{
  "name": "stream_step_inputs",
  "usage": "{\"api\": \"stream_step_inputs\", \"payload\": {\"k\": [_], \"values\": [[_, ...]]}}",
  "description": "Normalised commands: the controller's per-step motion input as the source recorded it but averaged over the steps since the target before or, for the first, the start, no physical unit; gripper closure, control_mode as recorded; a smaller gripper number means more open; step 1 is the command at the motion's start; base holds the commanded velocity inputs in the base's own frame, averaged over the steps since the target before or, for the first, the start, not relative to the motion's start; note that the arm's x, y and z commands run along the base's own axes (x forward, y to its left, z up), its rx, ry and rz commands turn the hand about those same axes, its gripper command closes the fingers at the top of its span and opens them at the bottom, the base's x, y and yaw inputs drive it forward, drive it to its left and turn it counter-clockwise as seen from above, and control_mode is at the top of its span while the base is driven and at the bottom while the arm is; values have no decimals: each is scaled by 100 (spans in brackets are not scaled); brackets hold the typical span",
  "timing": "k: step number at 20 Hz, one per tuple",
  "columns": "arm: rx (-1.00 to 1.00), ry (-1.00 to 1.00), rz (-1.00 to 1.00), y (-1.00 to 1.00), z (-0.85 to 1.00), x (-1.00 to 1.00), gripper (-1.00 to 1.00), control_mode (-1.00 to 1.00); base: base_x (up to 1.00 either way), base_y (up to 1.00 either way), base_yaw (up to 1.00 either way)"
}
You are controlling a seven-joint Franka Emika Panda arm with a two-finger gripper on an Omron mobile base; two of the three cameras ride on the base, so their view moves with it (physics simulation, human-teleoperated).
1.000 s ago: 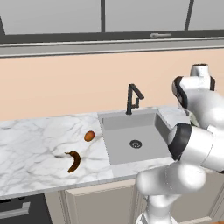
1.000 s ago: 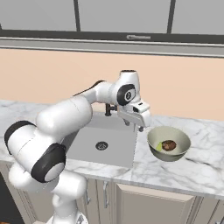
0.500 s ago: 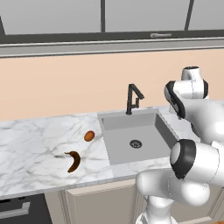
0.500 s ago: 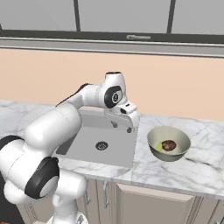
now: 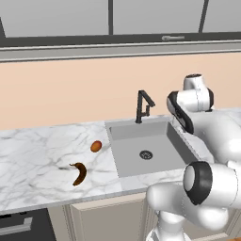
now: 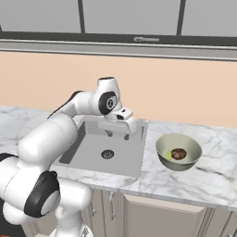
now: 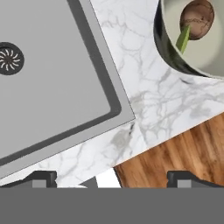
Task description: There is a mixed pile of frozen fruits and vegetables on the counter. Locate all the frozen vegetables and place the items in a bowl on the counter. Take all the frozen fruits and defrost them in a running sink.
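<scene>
My end effector [image 6: 119,134] is wide open and empty over the sink [image 6: 92,150]. Both veggies sit in the bowl [image 6: 163,147]; the orange ball [image 5: 96,146] and the curved brown piece [image 5: 79,173] wait on the worktop [image 5: 37,150].

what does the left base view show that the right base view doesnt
Left base view alone: the orange ball and the curved brown piece, lying apart on the counter left of the sink, and the black faucet. Right base view alone: the bowl right of the sink, holding the brown ball and a green piece, and the open hand above the basin. Both: sink, drain, marble counter, arm.
</scene>
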Motion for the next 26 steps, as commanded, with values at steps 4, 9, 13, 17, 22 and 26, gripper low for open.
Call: {"api": "stream_step_inputs", "payload": {"k": [4, 9, 13, 17, 22, 26], "values": [[-1, 5, 11, 40, -9, 0, -100, -100, 0, 0, 0], [-2, 4, 8, 48, -9, 0, -100, -100, 0, 0, 0], [-1, 0, 5, 56, -10, 2, -100, -100, 0, 0, 0], [0, -2, 3, 58, -15, 8, -100, -100, 0, 0, 0], [0, 0, 4, 58, -20, 7, -100, -100, 0, 0, 0], [0, 1, 5, 57, -18, 7, -100, -100, 0, 0, 0]]}}
